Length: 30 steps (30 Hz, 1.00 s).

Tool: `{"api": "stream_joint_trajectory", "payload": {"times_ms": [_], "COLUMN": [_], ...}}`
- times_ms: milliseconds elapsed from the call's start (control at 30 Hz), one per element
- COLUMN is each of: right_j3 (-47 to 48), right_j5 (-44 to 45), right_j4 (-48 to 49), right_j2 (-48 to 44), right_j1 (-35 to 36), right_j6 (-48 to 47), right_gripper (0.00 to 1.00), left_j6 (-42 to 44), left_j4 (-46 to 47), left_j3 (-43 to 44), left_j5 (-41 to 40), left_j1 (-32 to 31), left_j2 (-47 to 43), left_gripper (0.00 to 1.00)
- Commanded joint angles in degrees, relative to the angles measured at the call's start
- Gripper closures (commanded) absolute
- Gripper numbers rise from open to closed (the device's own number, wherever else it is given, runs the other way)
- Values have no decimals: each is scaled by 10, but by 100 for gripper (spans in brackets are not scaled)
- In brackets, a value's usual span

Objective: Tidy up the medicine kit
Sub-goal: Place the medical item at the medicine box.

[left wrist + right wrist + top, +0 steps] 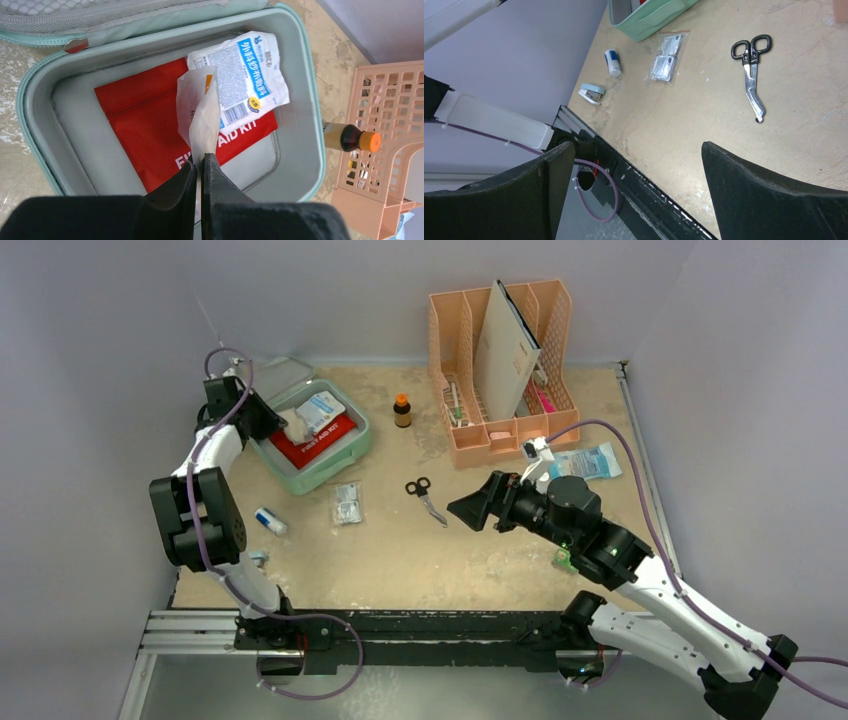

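Spreading between pale lilac-grey walls, the tan, mottled desk (500, 560) meets a black rail along its 6 o'clock edge. The medicine kit (352, 452) sits at 10 o'clock with its lid thrown back; inside lie a red first-aid pouch (145, 130) and, on top of it, a white-and-blue sachet (245, 70).

The left pincer (201, 162) hangs over the kit, jaws nearly together and pinching a white packet (200, 115) that stands up above the pouch. The right pincer (634, 150) hovers at 4 o'clock, jaws wide apart and holding nothing.

A peach file organizer (500, 370) stands at 1 o'clock, with a brown bottle (402, 410) between it and the kit. Scissors (425, 498) lie near the centre, just left of the right pincer, and foil packets (347, 503) and a small tube (270, 521) lie at 8 o'clock. Bare desk runs from the scissors to the rail.
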Motion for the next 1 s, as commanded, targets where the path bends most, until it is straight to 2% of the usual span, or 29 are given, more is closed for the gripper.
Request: {"api": "stream_joint_trajectory", "payload": {"times_ms": [0, 233, 433, 800, 967], "right_j3": [7, 10, 9, 8, 10], "right_j5": [26, 32, 29, 43, 59], "right_j4": [6, 9, 4, -35, -67], "right_j2": [-5, -5, -3, 24, 62], "right_j1": [0, 1, 0, 0, 1], "right_j6": [-8, -8, -7, -6, 13], "right_gripper": [1, 1, 1, 1, 1], "left_j6": [-11, -6, -8, -22, -5], "left_j4": [39, 26, -8, -39, -66], "left_j3": [-4, 7, 27, 36, 52], "left_j5": [36, 41, 39, 16, 36], "left_j1": [20, 30, 30, 29, 29], "left_j2": [25, 56, 69, 10, -34], "left_gripper": [100, 99, 71, 50, 47]}}
